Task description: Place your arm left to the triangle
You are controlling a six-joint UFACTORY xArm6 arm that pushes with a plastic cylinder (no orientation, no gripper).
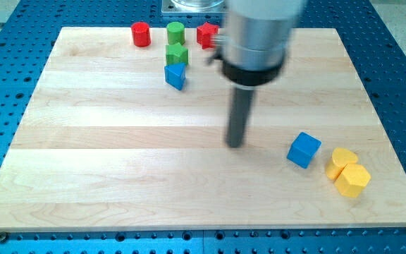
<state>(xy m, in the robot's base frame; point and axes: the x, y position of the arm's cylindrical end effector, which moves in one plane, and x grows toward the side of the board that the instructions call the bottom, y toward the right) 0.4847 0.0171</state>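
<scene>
The blue triangle block (176,75) lies near the view's top, left of centre, just below a green block (177,54). My tip (235,144) rests on the wooden board (104,155) near the middle. It is to the right of and well below the triangle, apart from it. The blue cube (304,149) lies to the right of the tip.
A red cylinder (141,34), a green cylinder (175,32) and a red block (207,34) line the board's top edge. Two yellow blocks (343,161) (352,180) sit together at the lower right. The arm's grey body (259,35) hides part of the top edge.
</scene>
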